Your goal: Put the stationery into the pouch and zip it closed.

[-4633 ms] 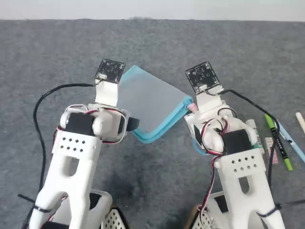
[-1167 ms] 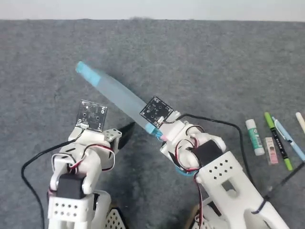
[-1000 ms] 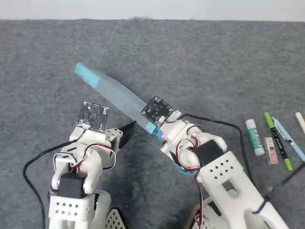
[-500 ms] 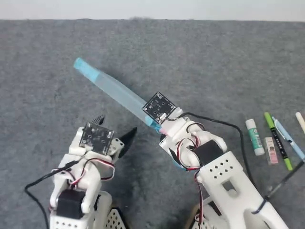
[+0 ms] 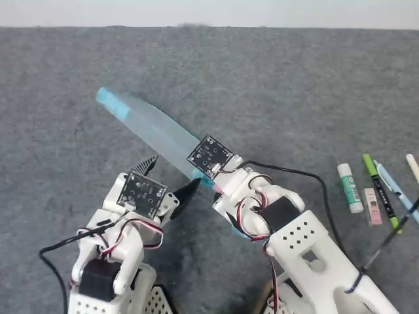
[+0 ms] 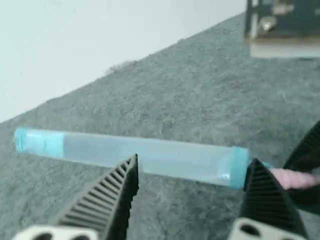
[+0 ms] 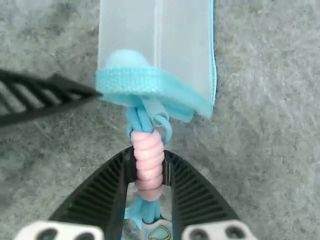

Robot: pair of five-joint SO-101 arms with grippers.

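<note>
Both in play: right gripper (image 7: pixel 148 167) jaws clamp pink zip pull (image 7: pixel 148 150) of pouch (image 5: pixel 154 131); left gripper (image 6: pixel 194 167), jaws spread, should likely pin pouch body taut.

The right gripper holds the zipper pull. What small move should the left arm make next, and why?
Probably advance the left gripper and shut it on the pouch near its zipper end. Its jaws stand open just short of the pouch, and the right gripper pinches only the pink zipper pull, so the pouch has no second hold.
</note>
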